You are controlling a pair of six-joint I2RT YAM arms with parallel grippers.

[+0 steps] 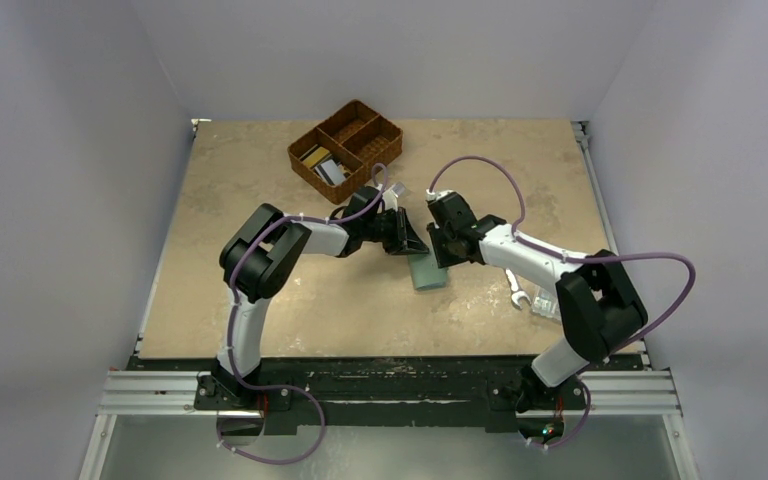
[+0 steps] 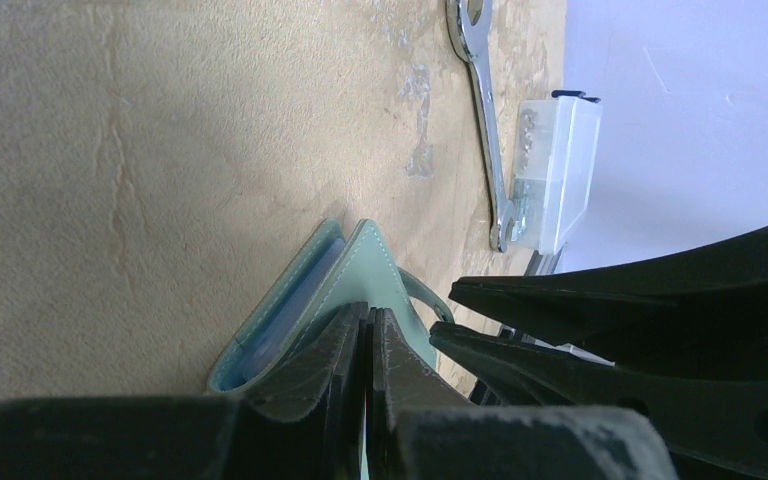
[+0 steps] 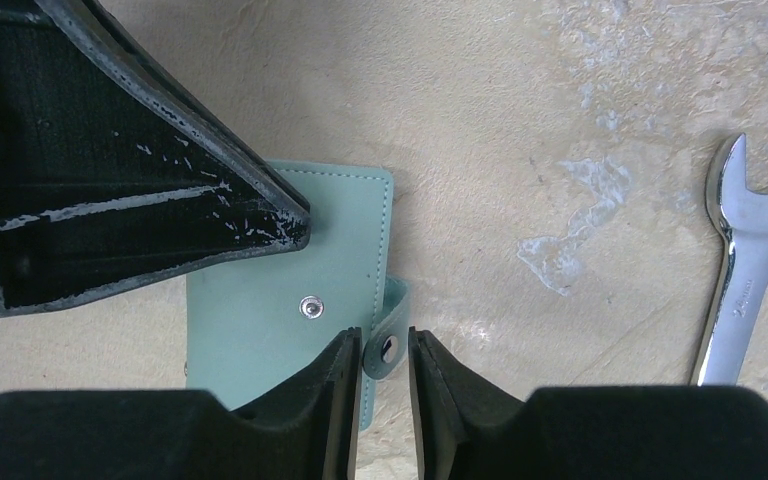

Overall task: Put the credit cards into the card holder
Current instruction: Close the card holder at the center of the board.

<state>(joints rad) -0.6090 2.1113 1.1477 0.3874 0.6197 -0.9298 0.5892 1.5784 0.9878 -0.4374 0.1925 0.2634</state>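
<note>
The teal card holder (image 1: 426, 272) lies closed on the table between both grippers. In the left wrist view (image 2: 380, 275) its cover is slightly lifted, showing bluish inner layers. My left gripper (image 1: 407, 241) is shut, its tips (image 2: 368, 315) gripping the holder's edge. My right gripper (image 3: 384, 345) is narrowly open, its fingers on either side of the holder's snap strap (image 3: 388, 347), close to it; a metal snap (image 3: 310, 307) shows on the cover. Several credit cards (image 1: 321, 164) lie in one compartment of the wicker basket.
The brown three-compartment wicker basket (image 1: 346, 148) stands at the back of the table. A silver wrench (image 1: 517, 292) and a clear plastic box (image 1: 545, 305) lie right of the holder, also in the left wrist view (image 2: 482, 110) (image 2: 560, 170).
</note>
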